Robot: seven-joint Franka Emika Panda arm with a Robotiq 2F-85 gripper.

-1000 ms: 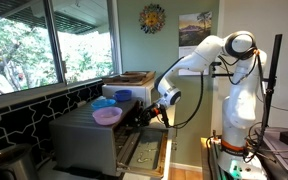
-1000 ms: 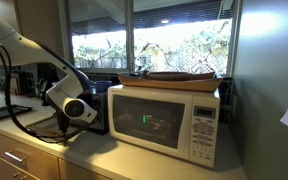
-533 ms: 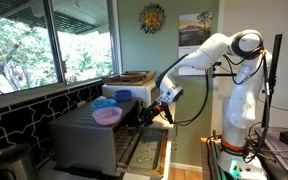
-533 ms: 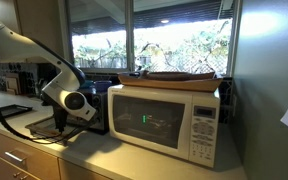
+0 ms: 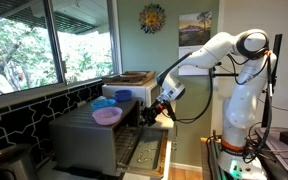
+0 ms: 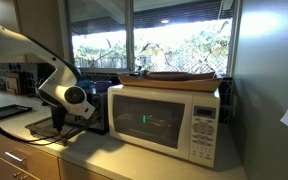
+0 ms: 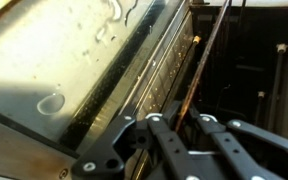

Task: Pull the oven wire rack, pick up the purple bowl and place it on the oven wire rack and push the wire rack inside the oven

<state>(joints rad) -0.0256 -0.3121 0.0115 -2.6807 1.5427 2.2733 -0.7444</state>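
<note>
Gripping a thin wire of the oven wire rack (image 7: 206,70), the pincer (image 7: 179,125) is closed in the wrist view, and the wire runs down to where its black fingers (image 7: 159,135) meet. Only this view shows the grip. The smeared glass of the oven door (image 7: 74,60) fills the upper left and the dark cavity is at right.

In an exterior view the pincer (image 5: 156,113) sits at the cavity mouth of the oven (image 5: 84,140), and the grip itself is too small to read. Only this view shows the bowls clearly. The purple bowl (image 5: 107,116) is on the oven top, near its front edge at frame centre-left. The blue bowl (image 5: 104,103) is just behind it. Contents of either cannot be told. The oven door (image 5: 144,152) hangs open below the pincer.

In an exterior view the white microwave (image 6: 164,122) fills the middle with a flat tray (image 6: 179,76) on top. The arm (image 6: 72,97) is at left, over the surface (image 6: 94,150). The pincer tips are hidden there.
</note>
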